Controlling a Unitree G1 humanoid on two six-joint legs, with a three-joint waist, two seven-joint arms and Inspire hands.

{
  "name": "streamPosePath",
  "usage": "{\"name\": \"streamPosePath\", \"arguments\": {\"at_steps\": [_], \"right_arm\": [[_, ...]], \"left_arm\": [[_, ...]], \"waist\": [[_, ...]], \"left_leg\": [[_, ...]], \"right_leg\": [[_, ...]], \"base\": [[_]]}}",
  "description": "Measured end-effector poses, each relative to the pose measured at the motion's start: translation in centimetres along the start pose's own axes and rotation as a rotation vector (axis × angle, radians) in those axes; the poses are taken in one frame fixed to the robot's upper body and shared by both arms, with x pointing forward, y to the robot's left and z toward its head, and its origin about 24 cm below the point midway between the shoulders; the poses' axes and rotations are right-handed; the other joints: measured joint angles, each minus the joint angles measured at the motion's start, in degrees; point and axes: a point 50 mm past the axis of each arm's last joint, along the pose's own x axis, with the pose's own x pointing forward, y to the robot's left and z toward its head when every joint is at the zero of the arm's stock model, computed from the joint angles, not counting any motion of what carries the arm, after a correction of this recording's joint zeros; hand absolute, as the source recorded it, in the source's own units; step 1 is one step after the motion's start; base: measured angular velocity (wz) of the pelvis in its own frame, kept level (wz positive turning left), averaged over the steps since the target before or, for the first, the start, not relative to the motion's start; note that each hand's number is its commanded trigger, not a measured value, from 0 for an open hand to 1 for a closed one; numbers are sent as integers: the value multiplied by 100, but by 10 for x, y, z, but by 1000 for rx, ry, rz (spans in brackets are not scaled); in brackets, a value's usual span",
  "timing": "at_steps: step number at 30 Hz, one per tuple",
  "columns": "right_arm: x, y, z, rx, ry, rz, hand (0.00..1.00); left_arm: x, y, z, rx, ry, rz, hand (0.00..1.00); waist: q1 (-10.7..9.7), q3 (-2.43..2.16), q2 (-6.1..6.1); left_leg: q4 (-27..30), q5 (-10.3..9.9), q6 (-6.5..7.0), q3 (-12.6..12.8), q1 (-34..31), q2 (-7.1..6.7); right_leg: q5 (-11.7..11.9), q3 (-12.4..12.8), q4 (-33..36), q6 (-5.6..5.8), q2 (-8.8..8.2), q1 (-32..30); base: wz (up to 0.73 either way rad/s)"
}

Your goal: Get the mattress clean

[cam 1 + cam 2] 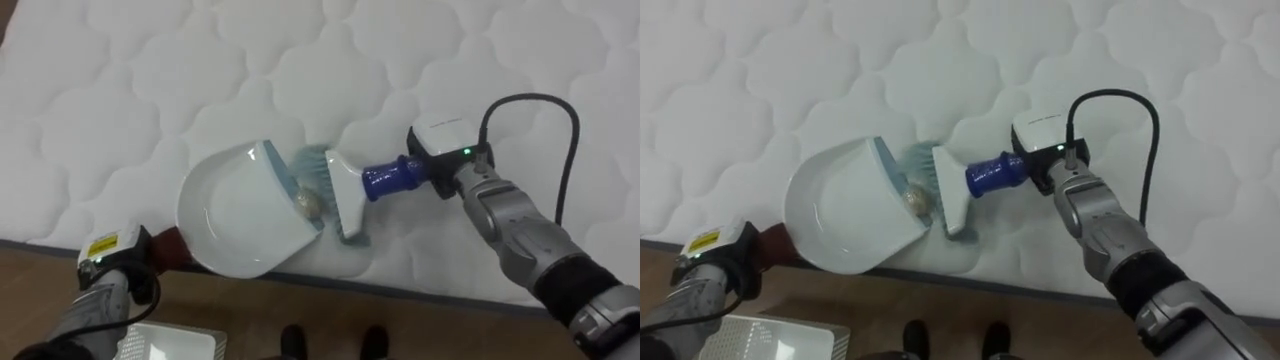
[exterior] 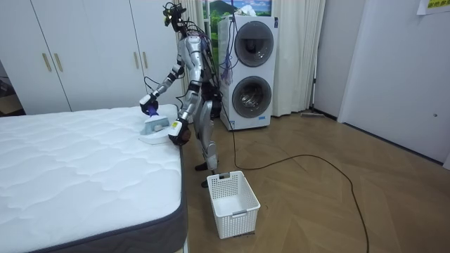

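Observation:
A white dustpan (image 1: 235,215) lies on the white quilted mattress (image 1: 150,90) near its front edge. My left hand (image 1: 118,262) is shut on the pan's dark red handle (image 1: 170,244), just off the bed's edge. My right hand (image 1: 447,160) is shut on the blue handle of a white hand brush (image 1: 345,195), whose pale bristles meet the pan's open lip. A small beige lump of debris (image 1: 307,203) sits at that lip, against the brush. In the room view I stand at the bed's side, leaning over the dustpan (image 2: 155,130).
A white slatted basket (image 2: 234,202) stands on the wooden floor by my feet, and its rim (image 1: 170,343) shows below the bed's edge. A stacked washer and dryer (image 2: 249,70) are behind me. The mattress stretches away on the room view's left.

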Motion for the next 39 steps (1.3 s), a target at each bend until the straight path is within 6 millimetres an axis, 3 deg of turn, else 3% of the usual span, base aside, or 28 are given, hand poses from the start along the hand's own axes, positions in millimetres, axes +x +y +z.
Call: {"name": "streamPosePath", "arguments": {"at_steps": [16, 19, 24, 27, 39], "right_arm": [[2, 6, 12, 126, -21, 143, 100], [3, 3, 20, 168, -51, 144, 100], [3, -11, 49, 236, -190, 141, 100], [2, -15, 62, 302, -269, 148, 100], [1, -16, 66, 379, -312, 166, 100]], "left_arm": [[-1, -2, 0, -5, -5, -6, 100], [-1, -3, 0, -7, -4, -6, 100], [-2, -10, 4, -34, 3, -27, 100], [-3, -15, 5, -38, 2, -42, 100], [-5, -21, 3, -43, 3, -70, 100]], "waist": [[4, 0, 1], [20, 4, 8], [11, 3, 161], [21, 1, 188], [5, 2, 185]], "left_leg": [[15, 1, 3, 29, -15, -13], [18, 1, 3, 62, -17, -6], [17, 2, 4, 55, -20, -11], [8, 4, 6, 49, -15, -20], [8, 13, 21, 56, 9, -38]], "right_leg": [[-1, -5, 97, 1, -63, -69], [-1, 4, 100, 0, -63, -90], [-1, -31, 101, 0, -75, -90], [-1, -35, 104, 0, -84, -86], [-2, -37, 128, 2, -108, -77]], "base": [[-1], [-4], [0], [1], [0]]}}
